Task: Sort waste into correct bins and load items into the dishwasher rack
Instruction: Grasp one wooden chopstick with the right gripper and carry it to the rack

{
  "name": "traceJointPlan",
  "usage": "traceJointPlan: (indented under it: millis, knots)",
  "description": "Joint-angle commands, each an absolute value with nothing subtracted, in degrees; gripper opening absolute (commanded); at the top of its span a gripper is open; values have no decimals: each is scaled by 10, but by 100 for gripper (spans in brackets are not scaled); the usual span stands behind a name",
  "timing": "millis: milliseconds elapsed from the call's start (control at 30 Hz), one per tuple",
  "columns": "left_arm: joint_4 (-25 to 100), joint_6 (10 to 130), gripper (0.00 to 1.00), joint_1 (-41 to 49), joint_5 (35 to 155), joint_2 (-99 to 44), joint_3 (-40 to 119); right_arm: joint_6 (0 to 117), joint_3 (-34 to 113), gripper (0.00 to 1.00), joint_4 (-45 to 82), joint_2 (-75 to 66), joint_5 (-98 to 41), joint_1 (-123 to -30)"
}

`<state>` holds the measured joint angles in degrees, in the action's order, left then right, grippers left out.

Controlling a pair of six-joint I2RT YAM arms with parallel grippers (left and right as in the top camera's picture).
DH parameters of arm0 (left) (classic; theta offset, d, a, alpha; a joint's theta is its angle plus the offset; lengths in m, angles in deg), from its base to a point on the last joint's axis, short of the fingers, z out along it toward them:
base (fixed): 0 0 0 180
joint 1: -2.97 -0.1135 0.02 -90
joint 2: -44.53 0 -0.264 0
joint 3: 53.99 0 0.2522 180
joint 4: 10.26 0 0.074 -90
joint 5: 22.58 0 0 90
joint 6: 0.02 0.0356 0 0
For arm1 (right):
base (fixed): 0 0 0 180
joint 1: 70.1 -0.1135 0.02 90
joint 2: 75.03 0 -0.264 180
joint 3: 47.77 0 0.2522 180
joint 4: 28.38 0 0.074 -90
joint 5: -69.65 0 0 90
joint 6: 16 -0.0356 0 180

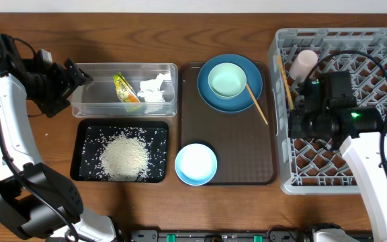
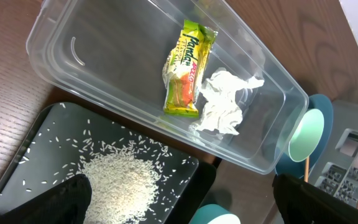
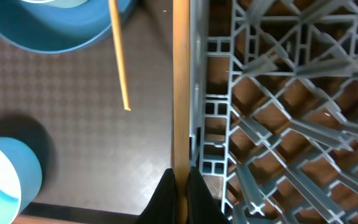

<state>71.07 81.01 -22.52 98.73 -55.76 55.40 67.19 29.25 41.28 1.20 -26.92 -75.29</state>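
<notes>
My left gripper (image 1: 74, 86) hangs open and empty at the left end of the clear tub (image 1: 89, 107). In the tub lie the yellow-green wrapper (image 2: 188, 68) and the crumpled tissue (image 2: 222, 102). Rice (image 1: 123, 156) is heaped in the black tray (image 1: 86, 134). My right gripper (image 3: 180, 186) is shut on a wooden chopstick (image 3: 180, 93) along the left wall of the grey rack (image 1: 345, 181). A pink cup (image 1: 304, 64) lies in the rack. The second chopstick (image 1: 256, 102) leans on the blue plate (image 1: 207, 94), which carries the mint bowl (image 1: 227, 79).
The brown serving tray (image 1: 237, 144) bears the plate and a white and light-blue bowl (image 1: 195, 163) at its front left corner. The tub and black tray sit one behind the other left of it. Bare wooden table shows along the front edge.
</notes>
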Motion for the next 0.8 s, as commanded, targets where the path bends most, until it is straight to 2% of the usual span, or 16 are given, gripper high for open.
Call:
traceJointPlan:
  millis: [0, 767]
  knots:
    - [714, 814, 96, -227, 988, -548, 568, 659, 292, 1, 416, 7, -261, -740]
    - [714, 814, 96, -227, 988, -548, 568, 639, 286, 1, 429, 7, -218, -738]
